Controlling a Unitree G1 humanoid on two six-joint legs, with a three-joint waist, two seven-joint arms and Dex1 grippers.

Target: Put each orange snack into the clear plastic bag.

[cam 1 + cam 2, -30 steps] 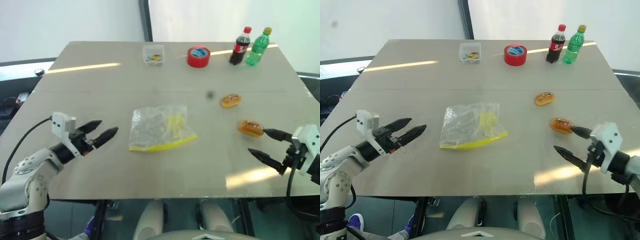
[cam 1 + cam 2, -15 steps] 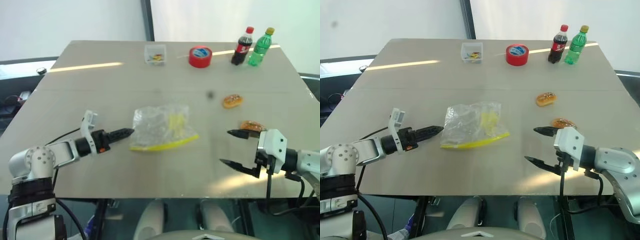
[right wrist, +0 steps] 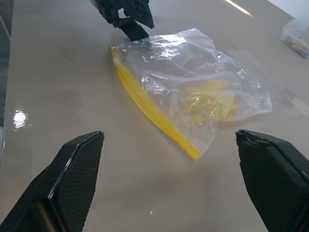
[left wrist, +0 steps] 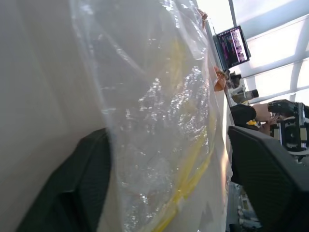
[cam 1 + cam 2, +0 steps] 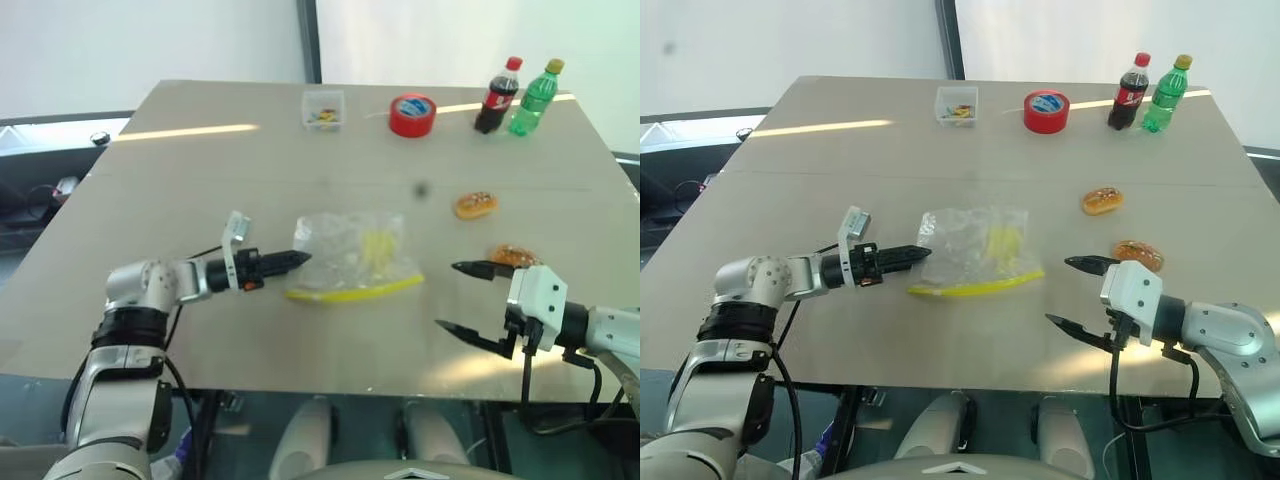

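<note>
The bag (image 5: 352,256) lies flat near the middle of the table (image 5: 200,180), its yellow seal strip along the edge nearest the robot. Both snacks sit on the table outside the bag: the near snack (image 5: 515,255) at the bag's 3 o'clock, the far snack (image 5: 475,205) at its 2 o'clock, well apart from it. The left gripper (image 5: 290,260) reaches in from the bag's 9 o'clock; in the left wrist view its fingers (image 4: 72,188) stand apart with the bag's film between them. The right gripper (image 5: 465,298) hangs wide open and empty just beside the near snack, at its 7 o'clock. At the table's far edge, around 12 o'clock, stand a box (image 5: 323,108), a tape roll (image 5: 412,114) and two bottles (image 5: 497,82).
</note>
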